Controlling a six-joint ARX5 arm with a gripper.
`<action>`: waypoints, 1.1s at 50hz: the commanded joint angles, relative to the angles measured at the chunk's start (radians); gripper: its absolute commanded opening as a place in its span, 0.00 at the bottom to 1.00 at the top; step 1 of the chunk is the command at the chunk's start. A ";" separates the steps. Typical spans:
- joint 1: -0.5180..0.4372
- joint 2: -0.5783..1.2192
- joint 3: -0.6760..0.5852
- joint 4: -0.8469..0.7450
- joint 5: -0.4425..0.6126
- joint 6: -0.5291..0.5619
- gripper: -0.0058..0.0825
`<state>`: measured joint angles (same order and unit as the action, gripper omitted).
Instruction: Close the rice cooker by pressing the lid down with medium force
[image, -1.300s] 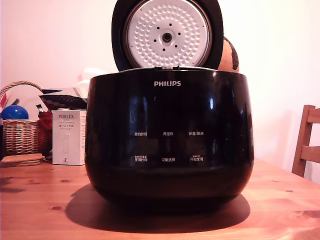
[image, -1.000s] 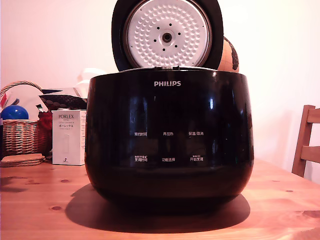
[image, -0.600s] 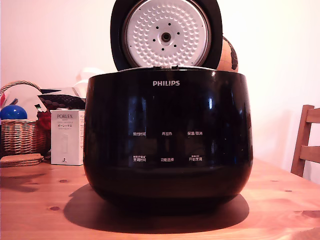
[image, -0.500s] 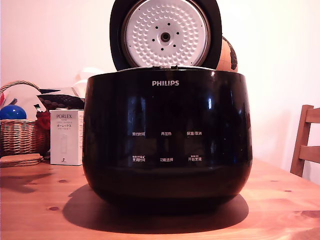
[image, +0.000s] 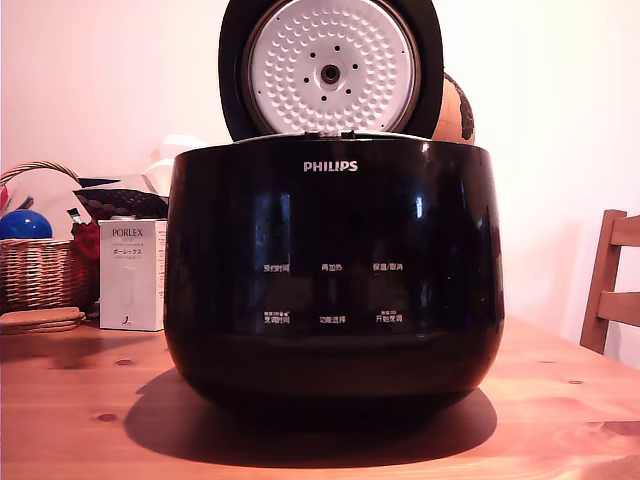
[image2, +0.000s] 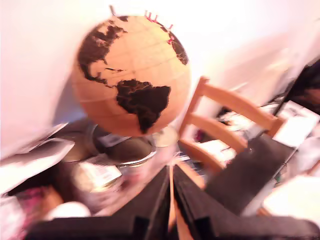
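So the cooker (image: 334, 270) hasn't moved on the table (image: 80, 400) vs a sec ago, lid (image: 331, 68) still standing open, no contact to be seen. Arm isn't visible in the exterior view. Wrist view's blurry, tool (image2: 171, 200) fingers nearly together, holding nothing afaict, facing a globe (image2: 131, 75) and chair (image2: 227, 117).

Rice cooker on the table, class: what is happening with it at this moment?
The rice cooker sits on the wooden table with its lid standing fully open, its dimpled inner face towards the exterior camera. Nothing touches the lid in the exterior view, so it has not been pressed down. The blurred wrist view shows the claw with its black fingers nearly together, pointing towards a globe and a wooden chair.
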<state>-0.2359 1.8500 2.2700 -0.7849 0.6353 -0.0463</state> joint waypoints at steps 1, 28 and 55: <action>0.011 0.046 0.056 0.009 0.050 -0.010 0.04; 0.037 0.275 0.204 0.207 0.253 -0.203 0.04; -0.030 0.384 0.204 0.261 0.272 -0.246 0.04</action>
<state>-0.2489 2.1914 2.4706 -0.5404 0.9001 -0.2874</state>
